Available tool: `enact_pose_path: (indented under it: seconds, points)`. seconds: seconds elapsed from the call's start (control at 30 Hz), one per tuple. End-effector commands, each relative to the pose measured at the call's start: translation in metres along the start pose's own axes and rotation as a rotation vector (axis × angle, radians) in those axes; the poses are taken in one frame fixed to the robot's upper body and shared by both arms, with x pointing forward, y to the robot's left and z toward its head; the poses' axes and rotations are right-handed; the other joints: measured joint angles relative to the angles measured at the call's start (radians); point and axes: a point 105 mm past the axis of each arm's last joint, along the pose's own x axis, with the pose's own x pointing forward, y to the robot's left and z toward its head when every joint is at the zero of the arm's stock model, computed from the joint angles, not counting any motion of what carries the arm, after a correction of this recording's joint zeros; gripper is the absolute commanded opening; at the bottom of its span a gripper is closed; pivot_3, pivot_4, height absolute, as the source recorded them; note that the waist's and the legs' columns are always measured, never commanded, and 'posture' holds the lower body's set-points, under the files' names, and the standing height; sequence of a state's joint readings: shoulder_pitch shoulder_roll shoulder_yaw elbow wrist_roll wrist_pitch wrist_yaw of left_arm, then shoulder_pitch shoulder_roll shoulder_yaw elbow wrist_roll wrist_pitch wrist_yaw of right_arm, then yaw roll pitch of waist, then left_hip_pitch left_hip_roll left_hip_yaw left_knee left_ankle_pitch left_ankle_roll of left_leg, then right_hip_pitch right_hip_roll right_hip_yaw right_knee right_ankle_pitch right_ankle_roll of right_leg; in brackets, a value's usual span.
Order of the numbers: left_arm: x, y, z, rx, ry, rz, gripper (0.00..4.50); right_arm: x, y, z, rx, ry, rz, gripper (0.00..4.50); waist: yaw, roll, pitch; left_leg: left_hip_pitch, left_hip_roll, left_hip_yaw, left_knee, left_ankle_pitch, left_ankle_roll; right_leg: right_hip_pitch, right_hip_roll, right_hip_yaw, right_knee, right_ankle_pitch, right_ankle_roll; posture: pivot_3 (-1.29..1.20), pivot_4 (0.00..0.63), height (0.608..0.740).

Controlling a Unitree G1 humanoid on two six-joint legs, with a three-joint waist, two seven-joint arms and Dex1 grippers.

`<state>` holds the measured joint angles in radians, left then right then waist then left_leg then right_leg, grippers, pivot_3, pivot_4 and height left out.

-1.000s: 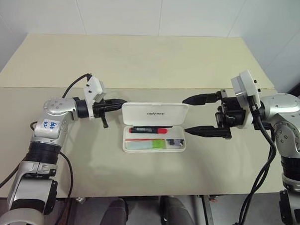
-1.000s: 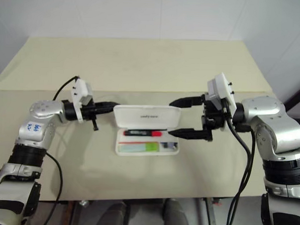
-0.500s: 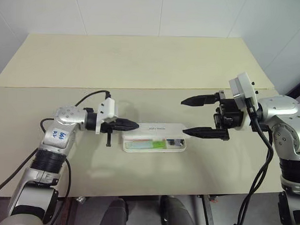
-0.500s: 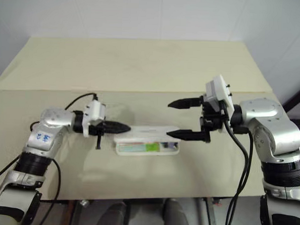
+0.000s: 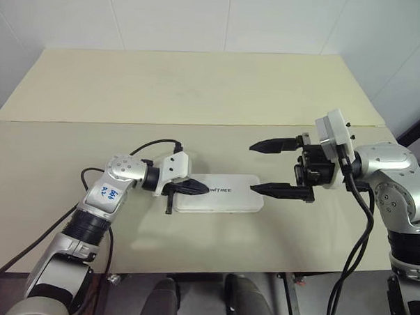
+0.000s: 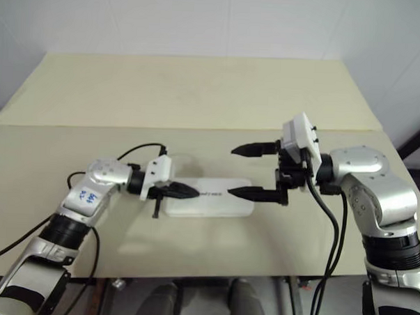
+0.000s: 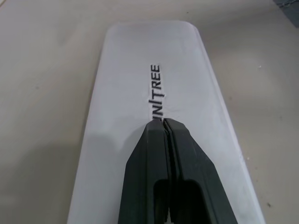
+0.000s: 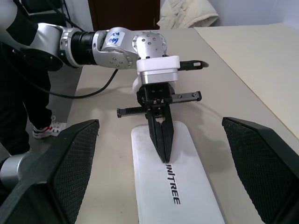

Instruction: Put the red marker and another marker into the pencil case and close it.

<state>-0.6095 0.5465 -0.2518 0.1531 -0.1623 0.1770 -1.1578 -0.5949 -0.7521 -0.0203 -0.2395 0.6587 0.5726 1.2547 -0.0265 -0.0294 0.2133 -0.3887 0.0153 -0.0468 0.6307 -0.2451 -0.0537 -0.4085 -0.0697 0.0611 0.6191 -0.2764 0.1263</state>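
Since the lid stood up a second earlier and now lay flat, the pencil case looked closed, so the job seemed basically done. Both markers were inside before the lid dropped. The left hand, clenched on nothing, rested its tips on the lid by the lettering. The right hand hung spread wide just beside the case's far end. Plain white box, rounded corners, mid-surface.
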Motion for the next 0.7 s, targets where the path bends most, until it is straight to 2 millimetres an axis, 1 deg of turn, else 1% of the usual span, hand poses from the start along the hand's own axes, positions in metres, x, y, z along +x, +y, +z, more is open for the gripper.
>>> enact_pose_path:
  seconds: [0.03,0.1,0.17,0.23,0.27,0.3,0.33,0.4,0.63,0.67,0.7]
  points:
    - [-0.009,0.001,0.012,-0.003,-0.062,0.049,0.03,-0.003,0.002,0.005,-0.036,-0.012,-0.007,4.50,0.000,0.000,0.000,0.000,0.000,0.000,0.000,0.000,0.000,0.000,0.000,0.000,0.000,0.000,0.000,0.00,0.150,0.740]
    - [-0.022,0.004,0.024,0.006,-0.122,0.100,0.03,-0.004,0.000,0.003,-0.039,-0.010,-0.018,4.50,-0.004,0.000,0.000,0.000,0.000,0.000,-0.001,0.000,0.000,-0.001,0.000,0.000,0.000,0.000,0.000,0.00,0.150,0.740]
    - [-0.050,0.006,0.036,0.011,-0.195,0.179,0.03,-0.007,-0.005,-0.004,-0.046,0.013,-0.038,4.50,-0.006,0.000,0.000,-0.002,0.000,0.000,-0.002,0.000,0.000,-0.003,0.000,0.000,0.000,0.000,0.000,0.00,0.150,0.740]
    - [-0.078,0.001,0.047,-0.004,-0.280,0.242,0.43,-0.012,-0.006,-0.017,-0.056,0.079,-0.034,4.50,-0.007,0.000,0.000,-0.002,0.001,0.000,-0.002,0.000,0.000,-0.004,0.000,0.000,0.001,0.000,0.000,0.00,0.150,0.740]
    - [-0.086,0.000,0.050,-0.003,-0.300,0.278,0.64,-0.014,-0.006,-0.020,-0.055,0.096,-0.027,4.50,-0.006,0.000,0.000,-0.001,0.001,0.000,-0.003,0.000,0.000,-0.004,0.001,0.000,0.001,-0.001,-0.001,0.00,0.150,0.740]
    - [-0.091,0.000,0.052,-0.003,-0.310,0.299,0.96,-0.015,-0.006,-0.023,-0.055,0.104,-0.022,4.50,-0.004,0.000,0.001,-0.001,0.001,0.000,-0.004,0.000,0.000,-0.004,0.000,0.000,0.001,-0.001,-0.001,0.00,0.150,0.740]
    - [-0.100,-0.003,0.051,-0.010,-0.300,0.334,1.23,-0.017,-0.008,-0.023,-0.053,0.102,-0.028,4.50,-0.003,0.001,0.001,-0.001,0.001,0.000,-0.003,0.000,0.000,-0.004,0.000,0.000,0.000,-0.001,-0.001,0.00,0.150,0.740]
    - [-0.118,-0.012,0.048,-0.043,-0.273,0.389,1.97,-0.021,-0.013,-0.026,-0.061,0.108,-0.041,4.50,-0.003,0.000,0.001,-0.001,0.001,0.000,-0.003,-0.001,0.000,-0.003,0.000,0.000,-0.001,-0.001,-0.001,0.00,0.150,0.740]
    - [-0.155,-0.040,0.034,-0.106,-0.174,0.518,4.36,-0.033,-0.019,-0.036,-0.098,0.118,-0.072,4.50,-0.002,0.000,0.001,-0.001,0.001,0.001,-0.003,-0.001,0.000,-0.002,-0.001,0.000,-0.002,-0.001,-0.002,0.00,0.150,0.740]
    - [-0.162,-0.042,0.032,-0.102,-0.158,0.542,4.44,-0.036,-0.022,-0.035,-0.109,0.110,-0.089,4.50,0.000,0.000,0.001,-0.001,0.000,0.001,-0.003,-0.001,0.000,-0.002,-0.001,0.000,-0.002,-0.002,-0.003,0.00,0.150,0.740]
    - [-0.170,-0.044,0.031,-0.093,-0.150,0.572,4.44,-0.040,-0.026,-0.033,-0.127,0.099,-0.115,4.50,-0.002,0.000,0.001,-0.001,0.000,0.001,-0.002,-0.001,0.000,-0.002,-0.001,-0.001,-0.002,-0.007,-0.014,0.00,0.150,0.740]
